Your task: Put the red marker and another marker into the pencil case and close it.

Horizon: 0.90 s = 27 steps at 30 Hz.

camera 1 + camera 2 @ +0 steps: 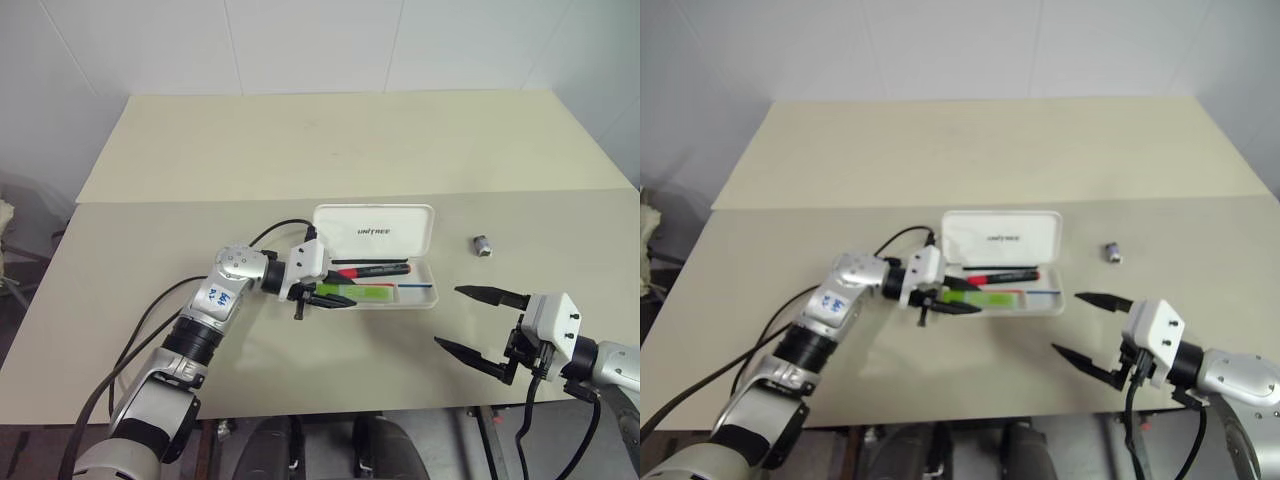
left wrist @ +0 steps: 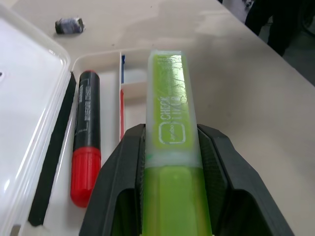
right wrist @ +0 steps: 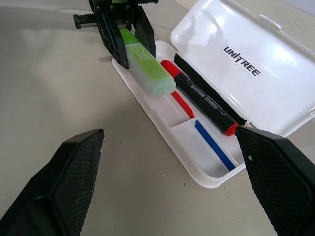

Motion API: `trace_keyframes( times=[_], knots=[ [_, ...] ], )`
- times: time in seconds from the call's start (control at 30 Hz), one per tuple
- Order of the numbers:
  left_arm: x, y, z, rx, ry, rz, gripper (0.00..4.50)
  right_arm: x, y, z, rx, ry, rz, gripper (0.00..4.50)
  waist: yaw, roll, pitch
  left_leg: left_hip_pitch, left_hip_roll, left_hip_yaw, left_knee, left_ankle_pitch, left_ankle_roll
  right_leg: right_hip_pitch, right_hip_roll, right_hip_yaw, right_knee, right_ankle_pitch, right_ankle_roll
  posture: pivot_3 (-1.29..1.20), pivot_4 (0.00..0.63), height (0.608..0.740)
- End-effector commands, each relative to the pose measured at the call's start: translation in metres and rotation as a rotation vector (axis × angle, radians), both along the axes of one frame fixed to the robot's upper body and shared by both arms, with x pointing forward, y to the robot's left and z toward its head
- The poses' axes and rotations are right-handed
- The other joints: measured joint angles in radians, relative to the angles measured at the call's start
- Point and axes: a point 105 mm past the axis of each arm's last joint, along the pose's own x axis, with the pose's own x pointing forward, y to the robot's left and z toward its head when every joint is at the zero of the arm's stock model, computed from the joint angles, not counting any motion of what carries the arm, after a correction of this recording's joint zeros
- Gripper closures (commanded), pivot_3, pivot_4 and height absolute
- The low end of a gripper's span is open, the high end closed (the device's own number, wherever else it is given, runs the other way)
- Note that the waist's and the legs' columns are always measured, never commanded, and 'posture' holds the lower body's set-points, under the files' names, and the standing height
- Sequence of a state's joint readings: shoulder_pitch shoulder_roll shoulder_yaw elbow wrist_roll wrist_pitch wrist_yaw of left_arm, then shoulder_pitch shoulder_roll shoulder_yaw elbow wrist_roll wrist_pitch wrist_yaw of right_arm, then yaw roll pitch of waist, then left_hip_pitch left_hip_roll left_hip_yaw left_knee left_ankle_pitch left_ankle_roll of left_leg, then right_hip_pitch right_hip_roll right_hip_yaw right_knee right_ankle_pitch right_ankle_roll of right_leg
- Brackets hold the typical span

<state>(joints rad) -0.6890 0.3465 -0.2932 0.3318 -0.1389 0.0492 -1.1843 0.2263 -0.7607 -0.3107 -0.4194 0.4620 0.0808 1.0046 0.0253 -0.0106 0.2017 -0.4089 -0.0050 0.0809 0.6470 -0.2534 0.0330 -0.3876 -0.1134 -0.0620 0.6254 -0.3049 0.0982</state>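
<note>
The pencil case lies open mid-table, its white lid raised at the back. The red marker lies inside the tray along the lid side, red cap towards my left arm. My left gripper is at the tray's left end, shut on the light-green highlighter, the other marker. Black fingers press on both of its sides. The highlighter's free end reaches over the tray's front part, beside the red marker. My right gripper stands open to the right of the case, near the table's front edge, holding nothing.
A small grey object lies on the table right of the case. Thin red and blue lines run along the tray's floor. A seam crosses the table behind the case.
</note>
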Motion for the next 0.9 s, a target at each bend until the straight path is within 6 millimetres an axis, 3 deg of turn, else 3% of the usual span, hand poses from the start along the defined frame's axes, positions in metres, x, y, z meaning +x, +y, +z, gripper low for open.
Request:
trace_keyframes(
  times=[0.03,0.23,0.63,0.8,0.9],
  knots=[
    [0.001,-0.007,0.008,-0.021,0.011,-0.003,1.98,0.001,-0.004,-0.002,0.008,-0.025,-0.008,0.0,0.0,0.0,0.0,0.0,0.0,0.0,0.0,0.0,0.0,0.0,0.0,0.0,0.0,0.0,0.0,0.0,0.15,0.74],
    [-0.004,-0.012,0.009,-0.047,0.021,-0.024,0.02,0.003,-0.008,-0.013,0.015,-0.029,-0.005,0.0,0.0,0.0,0.0,0.0,0.0,0.0,0.0,0.0,0.0,0.001,0.0,0.0,0.0,0.0,0.0,0.0,0.15,0.74],
    [-0.01,0.003,0.019,-0.093,0.006,-0.039,0.02,0.008,-0.01,-0.011,0.2,-0.02,-0.129,0.0,-0.002,0.0,0.0,0.001,0.0,0.0,0.0,0.0,0.0,0.001,0.0,0.0,0.0,0.0,0.0,0.0,0.15,0.74],
    [-0.004,0.024,0.031,-0.136,-0.049,0.011,0.02,0.038,-0.022,0.008,0.455,-0.051,-0.408,0.0,-0.006,0.0,0.0,0.001,0.0,0.0,0.0,-0.002,-0.004,0.0,-0.001,0.001,0.0,0.0,-0.001,0.0,0.15,0.74],
    [-0.001,0.038,0.048,-0.191,-0.074,0.031,0.02,0.052,-0.019,0.009,0.48,-0.041,-0.494,0.0,-0.008,0.0,0.0,0.0,0.001,0.0,-0.001,-0.002,-0.006,-0.002,-0.001,0.001,0.0,0.001,-0.002,0.0,0.15,0.74]
  ],
)
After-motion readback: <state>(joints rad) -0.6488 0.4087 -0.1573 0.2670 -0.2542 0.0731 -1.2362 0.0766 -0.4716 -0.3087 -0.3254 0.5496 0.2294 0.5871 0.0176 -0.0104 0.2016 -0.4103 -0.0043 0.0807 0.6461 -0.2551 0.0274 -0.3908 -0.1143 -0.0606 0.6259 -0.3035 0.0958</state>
